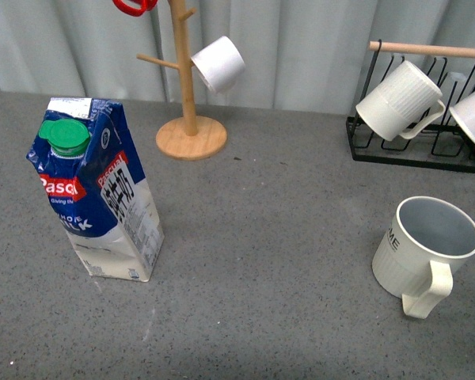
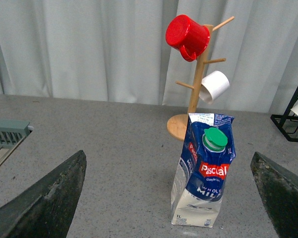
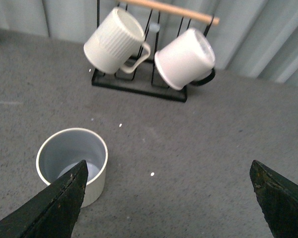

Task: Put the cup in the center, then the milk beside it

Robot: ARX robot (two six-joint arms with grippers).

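The cup [image 1: 423, 249] stands upright on the grey tabletop [image 1: 261, 261] toward its right side. Its pale grey-blue inside is open to view and its thick squared handle is turned to the near edge (the small dark lettering sits just under the rim). The milk carton [image 1: 95, 190] stands upright well apart from it, toward the left side, with its green cap on top. The middle of the surface between them is bare. Along the far edge, a wooden mug tree [image 1: 190, 127] carries a white mug [image 1: 219, 63] and a red mug [image 2: 187, 35]. To the right of the tree, a black wire rack [image 1: 416, 150] holds a ribbed white mug [image 1: 397, 100] hung from its wooden bar, with another white mug [image 3: 185, 58] beside it. The left gripper [image 2: 167, 156] is spread wide and holds nothing, with the carton farther out ahead of it. The right gripper [image 3: 168, 166] is also spread wide and empty; the cup shows close by one of its fingers [image 3: 64, 203], not between them.
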